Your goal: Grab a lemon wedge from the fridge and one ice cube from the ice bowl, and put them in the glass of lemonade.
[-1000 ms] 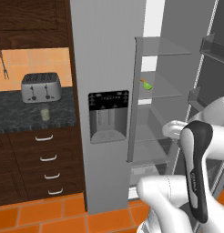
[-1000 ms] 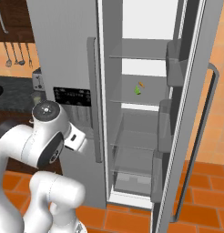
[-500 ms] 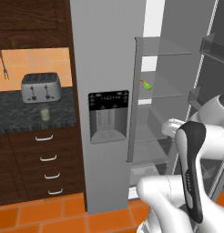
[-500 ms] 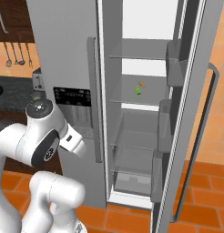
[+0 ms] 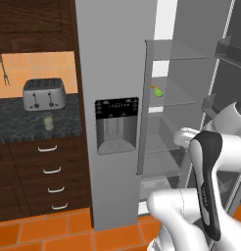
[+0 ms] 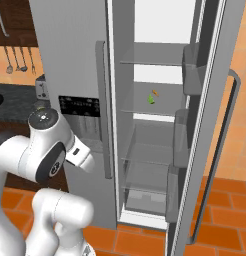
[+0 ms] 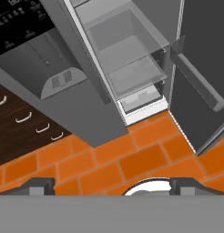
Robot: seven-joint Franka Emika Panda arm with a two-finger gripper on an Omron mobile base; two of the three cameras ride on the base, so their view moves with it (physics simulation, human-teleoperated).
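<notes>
My gripper (image 7: 112,186) hangs released while the lemon wedge (image 5: 158,92), probably light, soft and slippery, sits mid-shelf in the fridge (image 5: 117,59), best pinched across its flat sides.

White Franka arm with dark joints (image 5: 210,191) folded upright, elbow high, wrist bent downward. Two-finger gripper (image 7: 111,185) faces down, dark fingers (image 7: 38,185) spread wide apart, nothing between them.

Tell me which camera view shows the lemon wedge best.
The right base view: the lemon wedge sits unobstructed on a glass fridge shelf, beside an orange sliver. The left base view shows it near the shelf's edge. The hand view looks down at the fridge's lower shelves and floor instead.
</notes>
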